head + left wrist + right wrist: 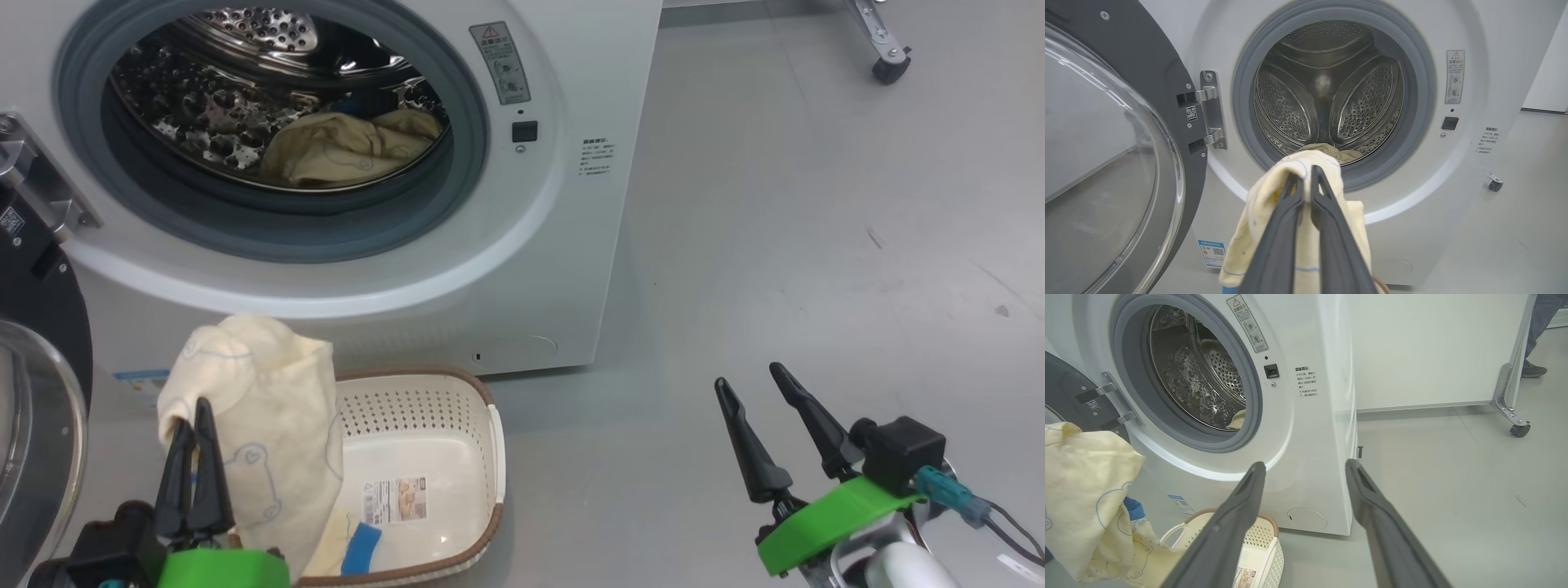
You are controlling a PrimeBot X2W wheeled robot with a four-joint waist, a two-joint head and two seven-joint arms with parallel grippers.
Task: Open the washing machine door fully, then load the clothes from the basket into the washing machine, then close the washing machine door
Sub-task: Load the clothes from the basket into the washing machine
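Observation:
The white washing machine (pixel 563 269) stands with its door (pixel 1106 163) swung wide to the left. A cream garment (pixel 343 147) lies in the steel drum. My left gripper (pixel 194 408) is shut on another pale yellow garment (pixel 261 416), lifted above the left end of the basket (pixel 457 392) and draped over the fingers (pixel 1327 228). A blue cloth piece (pixel 361 547) hangs at the garment's lower edge, by the basket floor. My right gripper (pixel 747 377) is open and holds nothing, over the floor to the right of the basket.
A caster foot (pixel 890 65) of a wheeled white panel stands on the grey floor at the far right. A person's shoe (pixel 1533 369) shows beyond that panel. The washer's right side (pixel 1345 416) faces open floor.

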